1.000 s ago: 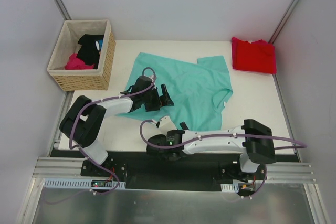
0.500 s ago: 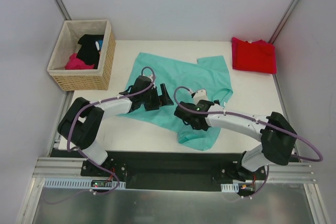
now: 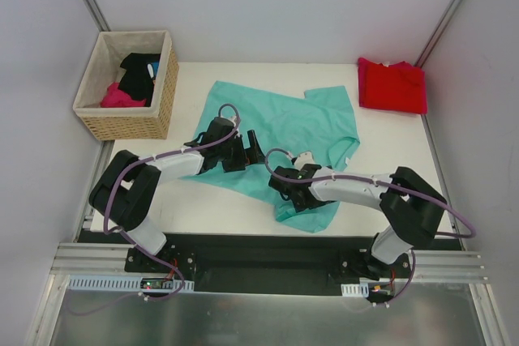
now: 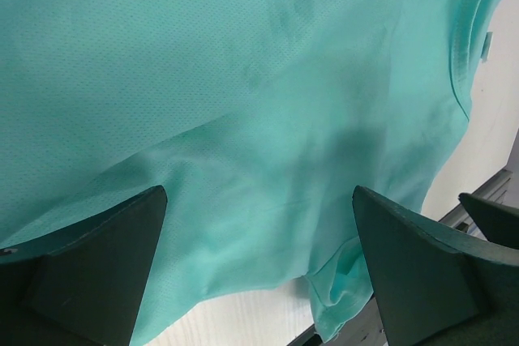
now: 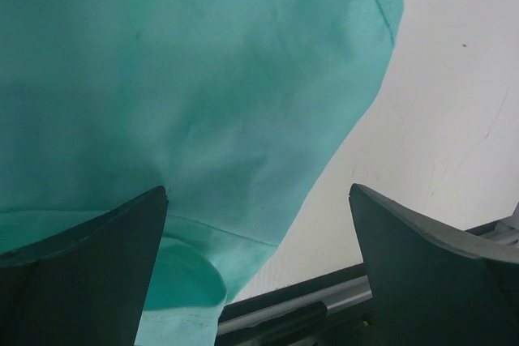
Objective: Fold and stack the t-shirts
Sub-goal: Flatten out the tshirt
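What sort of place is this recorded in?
Probably a lab test cell, not a home: a white table boxed in by plain grey panels, with an aluminium mounting rail along its near edge.

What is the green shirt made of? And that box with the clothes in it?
The green shirt looks like soft, matte knit fabric: up close it shows a fine mesh of tiny holes, and it wrinkles limply. Cotton or a sporty synthetic, I cannot tell. The basket looks like woven wicker or straw, tan with ribbed rows, apparently lined with pale cloth.
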{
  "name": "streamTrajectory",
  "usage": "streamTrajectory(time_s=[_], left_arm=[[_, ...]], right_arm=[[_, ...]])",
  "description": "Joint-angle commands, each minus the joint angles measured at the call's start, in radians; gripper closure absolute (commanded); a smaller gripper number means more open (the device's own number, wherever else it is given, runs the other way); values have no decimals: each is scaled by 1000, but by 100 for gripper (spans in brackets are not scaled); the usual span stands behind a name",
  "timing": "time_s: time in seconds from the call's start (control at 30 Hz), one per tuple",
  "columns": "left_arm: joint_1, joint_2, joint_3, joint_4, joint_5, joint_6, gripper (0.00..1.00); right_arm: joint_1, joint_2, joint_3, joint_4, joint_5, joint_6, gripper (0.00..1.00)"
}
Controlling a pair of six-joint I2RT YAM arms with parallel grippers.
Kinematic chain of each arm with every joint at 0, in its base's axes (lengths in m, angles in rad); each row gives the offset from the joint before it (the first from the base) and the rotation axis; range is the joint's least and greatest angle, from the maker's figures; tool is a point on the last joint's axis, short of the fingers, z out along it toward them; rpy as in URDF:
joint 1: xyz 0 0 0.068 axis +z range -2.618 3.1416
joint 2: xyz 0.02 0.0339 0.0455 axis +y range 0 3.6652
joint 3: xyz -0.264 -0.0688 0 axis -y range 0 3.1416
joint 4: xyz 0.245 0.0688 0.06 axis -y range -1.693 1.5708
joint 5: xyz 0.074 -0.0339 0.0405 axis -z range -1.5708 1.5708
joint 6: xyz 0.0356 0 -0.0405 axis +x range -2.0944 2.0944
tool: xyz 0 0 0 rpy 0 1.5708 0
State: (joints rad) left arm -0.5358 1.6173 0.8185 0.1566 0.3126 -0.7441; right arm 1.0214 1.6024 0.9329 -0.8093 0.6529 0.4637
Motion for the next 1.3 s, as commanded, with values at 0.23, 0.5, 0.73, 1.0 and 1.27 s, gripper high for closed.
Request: streamTrajectory(time_s=[0.23, 0.5, 0.73, 1.0, 1.27], left_arm=[[-1, -4, -2, 18, -3, 0, 1], [-1, -43, -25, 23, -9, -3, 1], [-1, -63, -36, 23, -15, -1, 1], [-3, -59, -16, 26, -1, -11, 1], [-50, -115, 115, 87, 199, 12, 1]], right_arm=[[264, 34, 40, -125, -56, 197, 0], [410, 91, 187, -244, -44, 288, 0], [456, 120, 250, -269, -47, 296, 1], [465, 153, 334, -298, -10, 277, 0], [301, -71, 221, -361, 103, 273, 0]])
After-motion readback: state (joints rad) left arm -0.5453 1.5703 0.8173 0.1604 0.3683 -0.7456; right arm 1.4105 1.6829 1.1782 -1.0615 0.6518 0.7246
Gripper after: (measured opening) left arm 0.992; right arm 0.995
